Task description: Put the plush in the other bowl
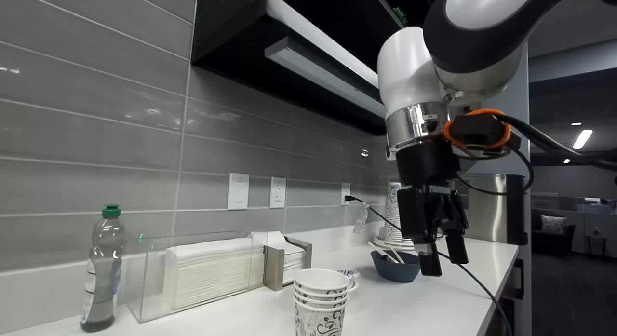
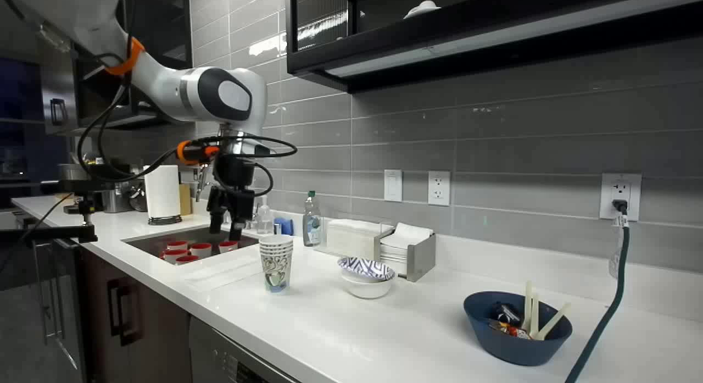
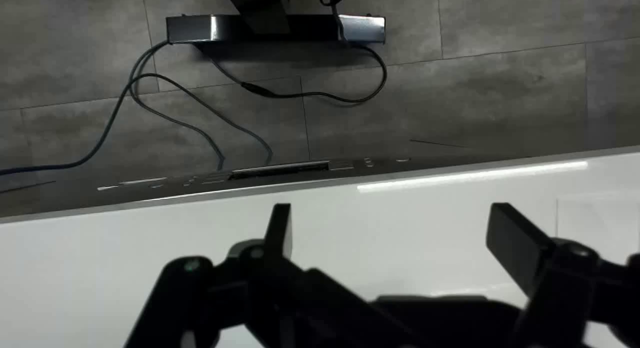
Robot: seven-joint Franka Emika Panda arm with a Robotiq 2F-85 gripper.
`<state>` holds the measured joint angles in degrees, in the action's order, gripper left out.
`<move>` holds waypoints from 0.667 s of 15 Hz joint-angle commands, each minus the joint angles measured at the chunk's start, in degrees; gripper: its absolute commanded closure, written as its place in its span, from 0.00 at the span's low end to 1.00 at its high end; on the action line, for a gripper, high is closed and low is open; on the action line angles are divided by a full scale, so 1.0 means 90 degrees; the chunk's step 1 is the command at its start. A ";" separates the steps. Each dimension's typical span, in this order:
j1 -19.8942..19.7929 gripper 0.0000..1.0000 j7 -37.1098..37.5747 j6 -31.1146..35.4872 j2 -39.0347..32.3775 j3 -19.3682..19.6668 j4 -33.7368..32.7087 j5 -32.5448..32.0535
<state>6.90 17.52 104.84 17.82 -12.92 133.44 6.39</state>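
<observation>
Three bowls show on the tabletop [image 2: 417,328]: a patterned bowl [image 2: 365,268] stacked on a white bowl [image 2: 367,289], and, well apart from that pair, a blue bowl [image 2: 508,345]. The blue bowl carries three pale handles [image 2: 528,306], one dark item [image 2: 506,312] and one bright wrapper-like piece [image 2: 513,331]; whether any of these is the plush I cannot tell, so I cannot say for sure where the plush lies. The two fingers [image 3: 515,248] hang above the tabletop, spread wide, with its white surface showing between their tips in the wrist view. In an exterior view, one upright stack of at least four paper cups [image 1: 322,307] partly hides the stacked bowls. One dark cable [image 2: 597,331] drops from a wall outlet [image 2: 620,185] and passes just beside the blue bowl. Farther back, one green-capped bottle [image 2: 312,221] stands upright beside one pile of folded towels [image 1: 219,275] in a clear case [image 1: 154,273]; next to that, one pile of napkins [image 2: 406,236] fills a metal holder [image 2: 424,257]. At least five red-rimmed cups [image 2: 201,250] sit in the sink [image 2: 148,244]. One paper roll [image 2: 163,192] stands upright beyond it.
</observation>
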 commanded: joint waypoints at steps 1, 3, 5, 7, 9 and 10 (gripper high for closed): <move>0.0050 0.00 0.0012 -0.0007 -0.0005 0.0047 -0.0007 -0.0015; 0.0050 0.00 0.0012 -0.0007 -0.0005 0.0047 -0.0007 -0.0015; -0.0075 0.00 0.0482 0.0215 -0.0035 -0.0002 -0.0011 -0.0188; -0.0268 0.00 0.0912 0.0641 -0.0006 0.0090 -0.0011 -0.0345; -0.0555 0.00 0.0924 0.1141 0.0018 0.0247 -0.0029 -0.0947; -0.0720 0.00 0.0880 0.1262 -0.0085 0.0298 -0.0125 -0.1463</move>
<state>3.79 24.44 112.47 17.81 -11.53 133.40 1.58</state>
